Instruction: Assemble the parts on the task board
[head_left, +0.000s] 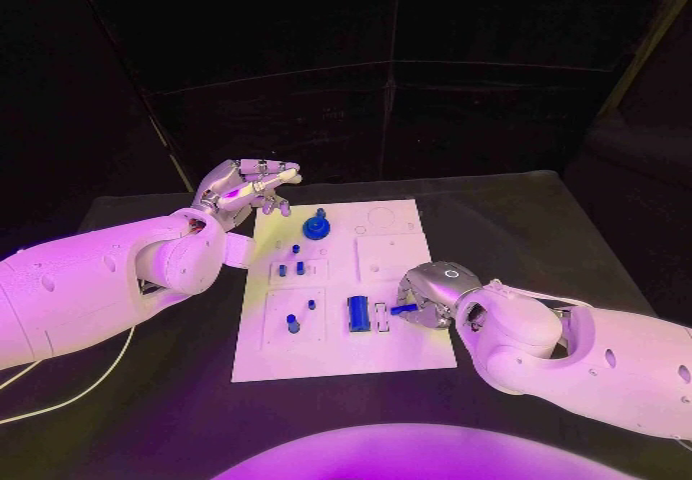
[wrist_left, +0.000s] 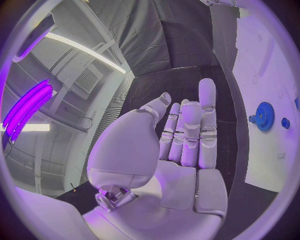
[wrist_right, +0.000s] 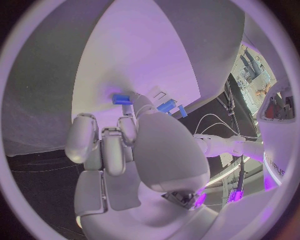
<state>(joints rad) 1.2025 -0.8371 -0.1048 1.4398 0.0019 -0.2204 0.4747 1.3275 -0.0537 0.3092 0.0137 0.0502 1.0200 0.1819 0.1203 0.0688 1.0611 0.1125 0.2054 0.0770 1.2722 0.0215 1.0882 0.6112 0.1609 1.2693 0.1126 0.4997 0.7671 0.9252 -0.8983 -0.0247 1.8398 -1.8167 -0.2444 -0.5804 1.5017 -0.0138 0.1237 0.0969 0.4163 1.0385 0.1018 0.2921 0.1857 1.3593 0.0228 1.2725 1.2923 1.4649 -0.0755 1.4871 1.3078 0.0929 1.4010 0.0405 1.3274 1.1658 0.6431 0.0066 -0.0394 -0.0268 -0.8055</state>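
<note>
The small blue peg is your part: it sits at the right hand, low on the right side of the task board, long axis roughly level across the board, free end pointing toward the board's middle. In the right wrist view the same peg sits right at a fingertip, its end against the white plate. You've got the right hand's fingers curled down on it. It reads as a pinch on the peg, though the exact contact is partly hidden by the hand.

Just beside the peg, toward the board's middle, the blue cylinder lies on the board, long axis running near-to-far. So the peg lies crosswise to it, with a small white slot block between them.

Further out: a pair of small blue pins mid-board, a blue knob on the lower left, and the blue gear near the far edge.

Your left hand hovers off the board's far-left corner over the dark surface, fingers extended and apart, holding nothing; the gear is off to its side, well apart from its fingers.

Right hand is clearly nearer. My guess: the next move turns on steering the peg's free end leftward toward its seat.
</note>
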